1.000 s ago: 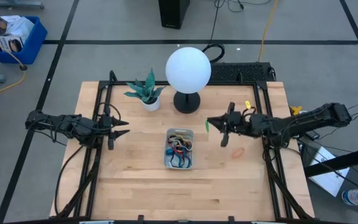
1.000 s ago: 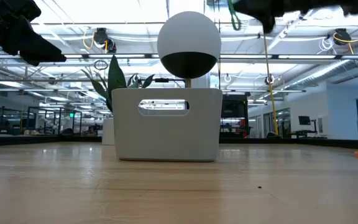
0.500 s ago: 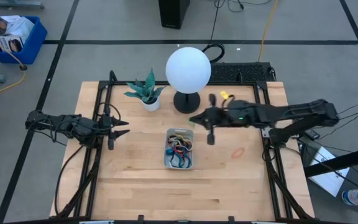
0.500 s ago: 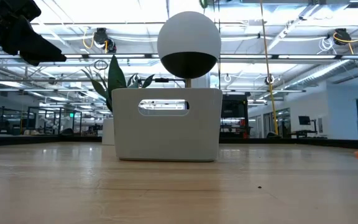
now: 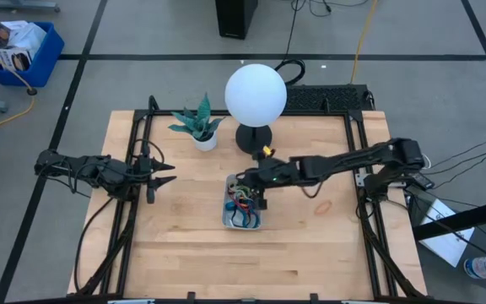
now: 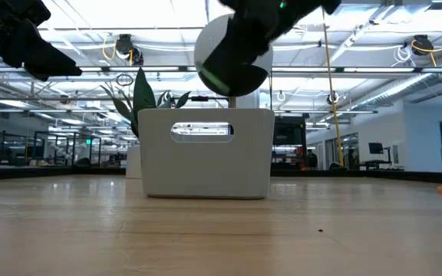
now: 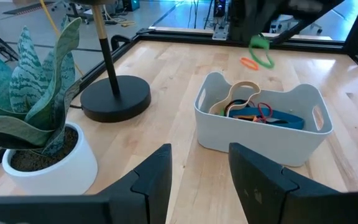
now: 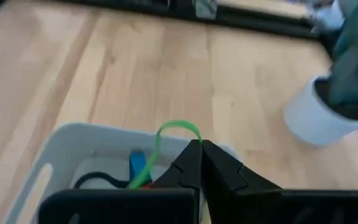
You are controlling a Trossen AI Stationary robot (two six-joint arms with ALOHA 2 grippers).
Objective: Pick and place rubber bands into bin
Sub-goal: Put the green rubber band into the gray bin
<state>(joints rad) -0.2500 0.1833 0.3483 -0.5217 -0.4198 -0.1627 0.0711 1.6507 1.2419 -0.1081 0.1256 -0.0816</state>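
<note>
Above the bin (image 5: 229,221) hangs the right gripper (image 8: 200,148), with its arm stretched out across the wooden table (image 5: 310,245). Its two fingers are pinched tight on a thin green rubber band (image 8: 160,146). The green loop dangles over the end of the bin nearest the white globe lamp (image 5: 256,93). From the left wrist view, this same green band (image 7: 261,53) hangs in the air just over the bin's far rim.

Inside the bin lies a small heap of rubber bands (image 7: 253,112), in blue, red, tan and black. The bin itself is pale with cut-out handles, and it sits on the table just in front of the lamp's black base.

One orange band (image 7: 248,63) lies flat on the table beyond the bin.

The left gripper (image 5: 165,173) waits well to the side of the bin, near the potted plant (image 5: 199,125). Its fingers (image 7: 151,180) are spread apart and hold nothing.
</note>
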